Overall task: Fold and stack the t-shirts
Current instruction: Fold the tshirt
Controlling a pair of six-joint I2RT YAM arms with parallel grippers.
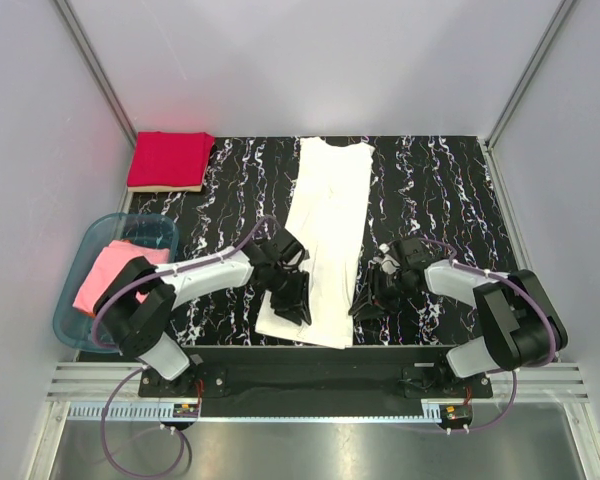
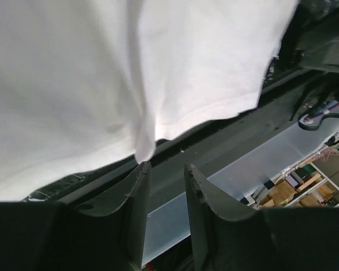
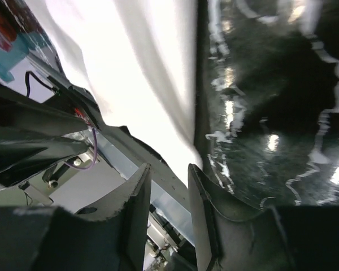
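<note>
Holding the pink t-shirt [image 1: 105,275], the teal tub [image 1: 152,232] sits left; both arms' jaws stand parted, empty.

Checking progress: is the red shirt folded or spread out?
Folded. The red shirt is a compact rectangle with no sleeves showing.

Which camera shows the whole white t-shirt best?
The top external view: the white t-shirt lies there whole, a long strip on the mat. The left wrist view shows only its near hem; the right wrist view only one side edge.
</note>
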